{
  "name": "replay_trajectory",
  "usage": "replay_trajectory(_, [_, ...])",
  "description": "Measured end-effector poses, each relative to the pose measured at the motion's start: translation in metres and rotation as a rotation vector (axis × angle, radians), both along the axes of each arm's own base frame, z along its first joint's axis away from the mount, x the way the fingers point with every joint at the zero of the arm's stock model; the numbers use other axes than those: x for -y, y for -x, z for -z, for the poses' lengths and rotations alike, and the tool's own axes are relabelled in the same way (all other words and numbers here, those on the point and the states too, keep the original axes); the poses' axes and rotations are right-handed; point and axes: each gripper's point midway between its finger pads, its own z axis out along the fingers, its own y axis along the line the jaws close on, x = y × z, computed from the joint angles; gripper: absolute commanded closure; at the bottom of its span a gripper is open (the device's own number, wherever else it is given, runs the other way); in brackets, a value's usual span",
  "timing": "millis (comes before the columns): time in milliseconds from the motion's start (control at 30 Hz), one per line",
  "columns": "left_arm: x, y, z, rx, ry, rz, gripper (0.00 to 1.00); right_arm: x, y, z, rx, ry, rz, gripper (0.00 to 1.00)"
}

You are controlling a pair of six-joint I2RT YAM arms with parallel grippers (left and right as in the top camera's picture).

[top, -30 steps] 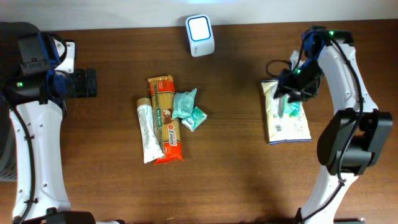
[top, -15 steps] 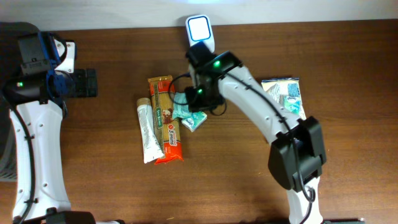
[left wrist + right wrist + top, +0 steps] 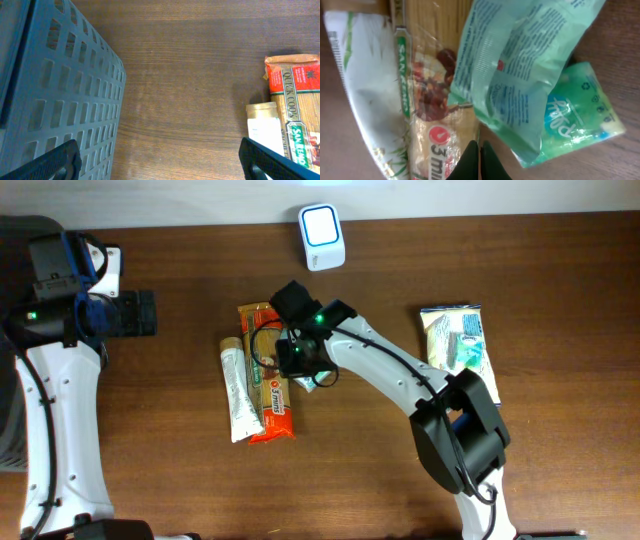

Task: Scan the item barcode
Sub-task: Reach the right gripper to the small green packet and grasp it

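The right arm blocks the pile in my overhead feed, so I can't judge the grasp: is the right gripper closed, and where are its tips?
Observer: In the right wrist view the right gripper is shut, tips together at the lower edge of the mint-green pouch; whether film is pinched, I can't tell.
Operator: What's under that pouch?
Observer: It overlaps the spaghetti pack, and a smaller teal packet pokes out at one corner.
Operator: Anything near the left arm?
Observer: A dark slotted crate, seen from the left wrist and at the overhead view's left edge; the left gripper is open, empty.
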Motion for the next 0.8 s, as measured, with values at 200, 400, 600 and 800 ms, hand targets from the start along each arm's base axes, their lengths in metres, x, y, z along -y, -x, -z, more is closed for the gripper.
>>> replay_trajectory(200, [0.000, 0.000, 0.000, 0.000, 0.000, 0.000, 0.01, -0.007, -0.012, 0.024, 0.083, -0.041, 0.010, 0.96])
replay_trajectory(400, [0.000, 0.000, 0.000, 0.000, 0.000, 0.000, 0.01, 0.006, -0.010, 0.041, 0.096, 0.017, 0.029, 0.96])
replay_trajectory(600, [0.000, 0.000, 0.000, 0.000, 0.000, 0.000, 0.01, 0.019, 0.009, 0.048, 0.011, 0.068, 0.020, 0.96])
replay_trajectory(800, [0.000, 0.000, 0.000, 0.001, 0.000, 0.000, 0.01, 0.050, 0.027, 0.041, -0.131, 0.153, 0.024, 0.94])
